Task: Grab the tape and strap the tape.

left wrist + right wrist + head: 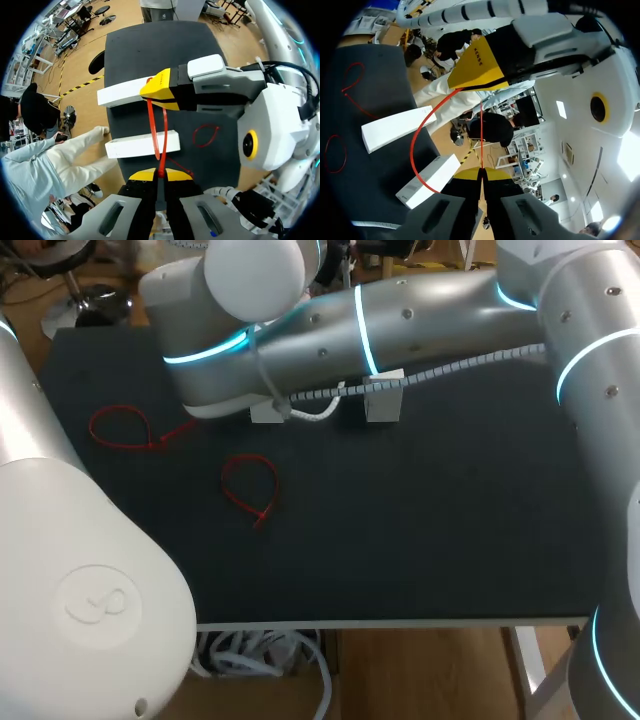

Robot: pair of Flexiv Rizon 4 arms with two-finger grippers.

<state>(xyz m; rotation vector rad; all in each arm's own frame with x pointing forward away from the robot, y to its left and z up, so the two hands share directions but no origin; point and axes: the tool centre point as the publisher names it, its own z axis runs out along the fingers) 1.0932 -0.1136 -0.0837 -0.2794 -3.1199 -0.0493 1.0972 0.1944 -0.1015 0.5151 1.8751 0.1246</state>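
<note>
- Grip on the left side: the left gripper (159, 175) is clenched on the red tape (156, 135), its yellow tips pressed together around the strand.
- The red tape hangs in the air between the two tools, above the table (420, 530). One strand runs from the left gripper's pinch to the other tool, and the free tail's tip ends just short of the pinch, so the loop is not closed yet.
- The right gripper (481, 176) is clamped on the same tape at another part.
- By my judgement, the grabbing is done but the threading is not done yet. Threading the tail's tip through the head, then pulling the loop snug, seems to be what is left.
- On the table's left lies a closed red loop (120, 427), and a second loop (250, 485) lies near it toward the middle. Both look like finished ties, well clear of the work.
- Two white blocks (142, 144) lie side by side under the held tape, and a low pull might catch on them.
- The right arm (400, 320) crosses above the table and hides both grippers from overhead.
</note>
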